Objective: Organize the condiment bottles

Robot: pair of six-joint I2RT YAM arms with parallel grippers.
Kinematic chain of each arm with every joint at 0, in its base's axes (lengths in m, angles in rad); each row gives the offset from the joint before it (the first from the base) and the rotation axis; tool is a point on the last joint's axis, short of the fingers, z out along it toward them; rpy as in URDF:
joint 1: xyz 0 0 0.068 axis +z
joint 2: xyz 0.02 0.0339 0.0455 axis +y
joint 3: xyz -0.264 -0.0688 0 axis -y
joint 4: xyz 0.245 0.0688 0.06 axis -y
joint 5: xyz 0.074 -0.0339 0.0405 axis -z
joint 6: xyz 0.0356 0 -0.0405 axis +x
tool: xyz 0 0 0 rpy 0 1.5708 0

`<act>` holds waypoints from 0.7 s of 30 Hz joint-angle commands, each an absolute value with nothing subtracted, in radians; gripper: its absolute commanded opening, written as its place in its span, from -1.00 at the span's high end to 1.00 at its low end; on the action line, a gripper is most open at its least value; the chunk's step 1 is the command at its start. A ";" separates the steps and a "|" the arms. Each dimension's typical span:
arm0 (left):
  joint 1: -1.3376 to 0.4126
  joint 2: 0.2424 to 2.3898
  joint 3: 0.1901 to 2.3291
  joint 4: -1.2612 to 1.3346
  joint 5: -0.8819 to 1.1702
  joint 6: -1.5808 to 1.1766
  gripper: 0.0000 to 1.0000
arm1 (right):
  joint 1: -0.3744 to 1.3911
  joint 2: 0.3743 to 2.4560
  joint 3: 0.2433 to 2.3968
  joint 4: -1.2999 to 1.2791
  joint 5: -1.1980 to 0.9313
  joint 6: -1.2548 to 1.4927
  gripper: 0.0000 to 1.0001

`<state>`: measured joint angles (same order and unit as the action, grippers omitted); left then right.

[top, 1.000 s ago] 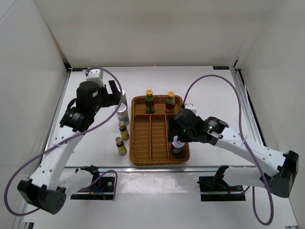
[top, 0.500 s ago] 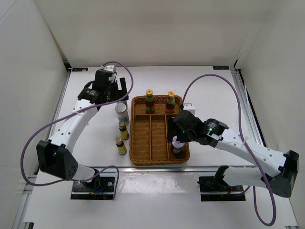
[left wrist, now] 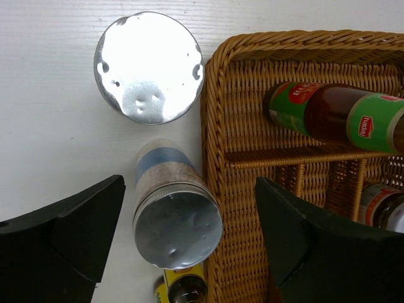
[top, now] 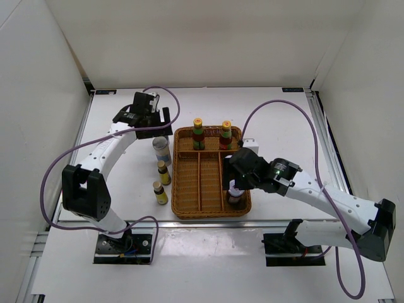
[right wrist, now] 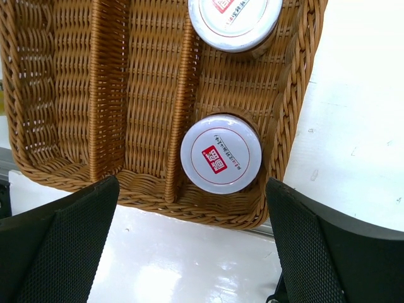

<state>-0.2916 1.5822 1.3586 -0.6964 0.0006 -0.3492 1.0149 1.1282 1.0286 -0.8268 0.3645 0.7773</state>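
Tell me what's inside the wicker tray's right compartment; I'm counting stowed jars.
Two white-lidded jars: the near jar and the far jar behind it. Lids hide their contents.

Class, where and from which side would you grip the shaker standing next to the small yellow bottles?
Probably its round body just under the silver top, from straight above: the shaker stands upright, and the tray crowds one side.

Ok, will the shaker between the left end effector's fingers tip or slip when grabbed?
Probably tippy: the shaker looks tall and narrow. Its smooth round wall may slip in a grip. The wicker tray right beside it could crowd the grasp.
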 commanded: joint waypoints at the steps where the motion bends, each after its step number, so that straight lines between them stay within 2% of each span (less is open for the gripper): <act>1: -0.291 1.572 1.348 -0.692 0.046 -0.356 -0.85 | 1.020 1.141 1.029 -0.804 0.387 0.775 -1.00; 8: -0.336 1.572 1.302 -0.713 0.025 -0.365 -0.76 | 1.020 1.172 1.039 -0.804 0.377 0.775 -1.00; 16: -0.347 1.582 1.302 -0.773 0.002 -0.356 -0.56 | 1.020 1.193 1.048 -0.813 0.377 0.765 -1.00; 19: -0.347 1.582 1.302 -0.784 -0.024 -0.347 -0.56 | 1.020 1.203 1.057 -0.813 0.377 0.765 -1.00; 21: -0.347 1.582 1.302 -0.795 -0.025 -0.347 -0.65 | 1.020 1.203 1.057 -0.813 0.377 0.765 -1.00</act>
<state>-0.3424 1.5833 1.3056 -0.7658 -0.0105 -0.3531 1.0149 1.2007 1.0286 -0.8265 0.3637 0.7742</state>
